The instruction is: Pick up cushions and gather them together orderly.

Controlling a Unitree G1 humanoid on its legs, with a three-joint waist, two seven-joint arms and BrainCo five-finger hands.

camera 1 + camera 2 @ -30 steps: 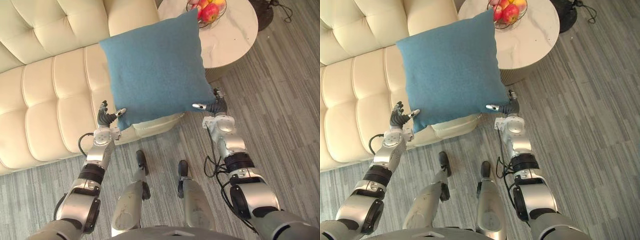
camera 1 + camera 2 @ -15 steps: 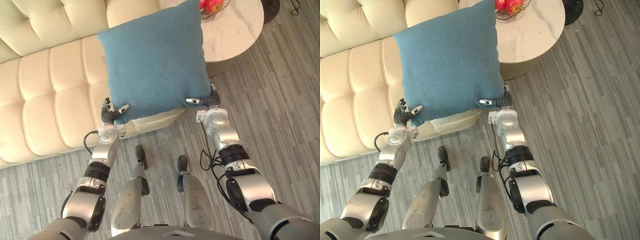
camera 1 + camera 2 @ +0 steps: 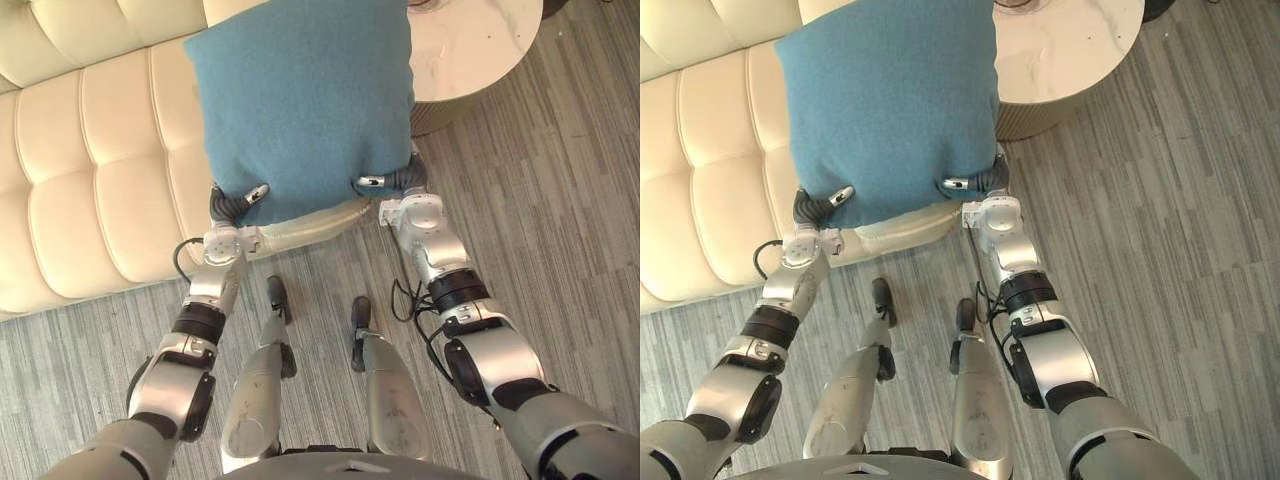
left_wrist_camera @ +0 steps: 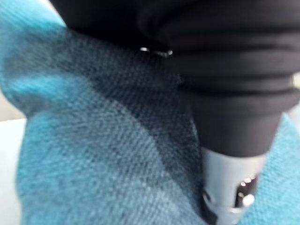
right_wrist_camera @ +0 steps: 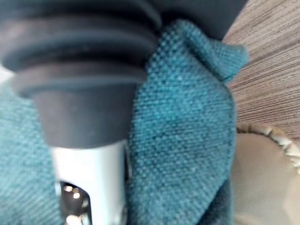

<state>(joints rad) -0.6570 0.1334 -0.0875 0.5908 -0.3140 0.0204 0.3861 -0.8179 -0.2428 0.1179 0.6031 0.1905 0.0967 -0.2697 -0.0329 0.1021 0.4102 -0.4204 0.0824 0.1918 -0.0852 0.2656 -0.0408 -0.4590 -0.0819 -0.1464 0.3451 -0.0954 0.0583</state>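
Observation:
A square blue cushion (image 3: 300, 100) hangs in the air over the front edge of the cream sofa (image 3: 90, 170). My left hand (image 3: 238, 203) pinches its lower left corner, thumb on the front face. At the lower right corner my right hand (image 3: 393, 182) grips the same way. In the left wrist view the blue weave of the cushion (image 4: 93, 154) bunches against my thumb (image 4: 229, 197). The right wrist view has the cushion's corner (image 5: 187, 122) folded beside my thumb (image 5: 89, 178).
A round white marble table (image 3: 470, 40) stands at the sofa's right end, on grey wood-plank floor (image 3: 560, 200). The sofa seat stretches away to the left of the cushion.
Both hands have drawn closer together. The camera has tilted down, so the table and fruit bowl slid toward the top edge.

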